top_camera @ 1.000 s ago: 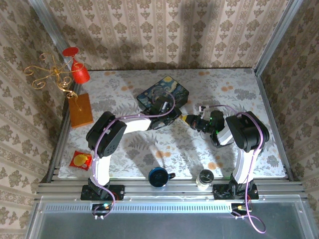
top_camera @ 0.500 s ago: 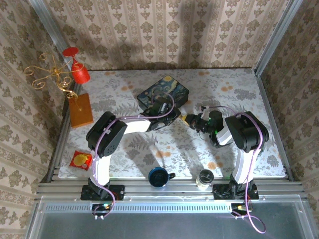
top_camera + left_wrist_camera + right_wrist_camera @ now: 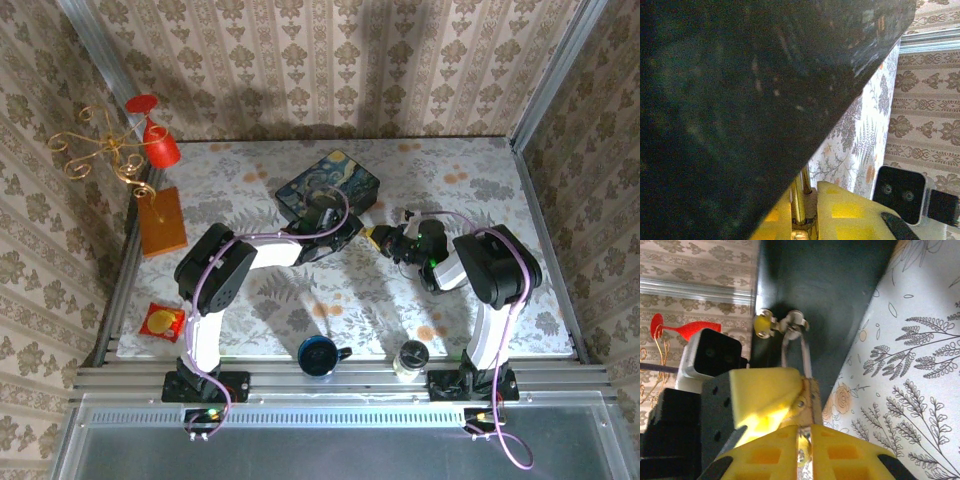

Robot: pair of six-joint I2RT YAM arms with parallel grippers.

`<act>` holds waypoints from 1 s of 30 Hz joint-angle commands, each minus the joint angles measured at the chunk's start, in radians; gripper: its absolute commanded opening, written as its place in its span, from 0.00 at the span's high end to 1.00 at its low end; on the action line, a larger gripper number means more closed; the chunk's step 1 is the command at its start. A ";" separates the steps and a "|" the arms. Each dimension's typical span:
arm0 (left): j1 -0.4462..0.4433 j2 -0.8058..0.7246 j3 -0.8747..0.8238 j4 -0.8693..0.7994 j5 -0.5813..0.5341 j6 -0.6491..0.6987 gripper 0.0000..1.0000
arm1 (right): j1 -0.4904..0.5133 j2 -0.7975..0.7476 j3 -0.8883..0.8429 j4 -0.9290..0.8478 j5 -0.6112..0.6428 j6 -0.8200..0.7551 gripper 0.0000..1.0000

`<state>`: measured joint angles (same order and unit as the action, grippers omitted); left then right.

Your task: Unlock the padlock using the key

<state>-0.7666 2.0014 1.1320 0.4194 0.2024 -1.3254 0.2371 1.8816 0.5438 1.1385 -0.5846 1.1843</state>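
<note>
**Brassy little padlock (image 3: 811, 397) gripped at the painted tin's clasp**

Brass body and thin silvery shackle (image 3: 806, 357) are hooked through the small metal clasp (image 3: 795, 320). The clasp sits on the dark side wall of the rectangular tin with the blue-and-yellow painted lid (image 3: 328, 188). The tin stands toward the far middle of the floral-patterned table (image 3: 300, 290).

From above, the two arms meet just off the tin's near right corner. The left claw (image 3: 352, 232) reaches in from the left and the right claw (image 3: 386, 241) from the right, tips nearly touching.

In the right wrist view, the right claw's yellow fingers (image 3: 765, 455) are slightly apart around a thin silvery key (image 3: 801, 452). Only a sliver of it shows, directly beneath the padlock's body. One yellow finger of the left claw lies against the body's left side.

In the left wrist view, the left claw's fingers (image 3: 850, 212) stand close around a thin brass-coloured piece — pinching the padlock, as far as shows. The tin's dark wall looms just above them.
</note>
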 commanded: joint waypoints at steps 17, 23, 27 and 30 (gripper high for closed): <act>-0.015 -0.021 -0.026 0.028 0.020 -0.017 1.00 | 0.178 -0.562 0.097 -1.000 0.498 -0.811 0.74; -0.017 -0.031 -0.009 0.008 0.026 -0.013 1.00 | 0.262 -0.553 0.168 -1.119 0.656 -0.989 0.74; -0.017 -0.035 -0.003 -0.009 0.029 -0.010 1.00 | 0.316 -0.508 0.198 -1.123 0.734 -1.086 0.72; -0.017 -0.033 0.000 -0.020 0.038 -0.008 1.00 | 0.332 -0.455 0.201 -1.093 0.754 -1.132 0.72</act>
<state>-0.7727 2.0006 1.1213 0.4320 0.1993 -1.3163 0.5514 1.3819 0.7204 0.0738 0.0799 0.1654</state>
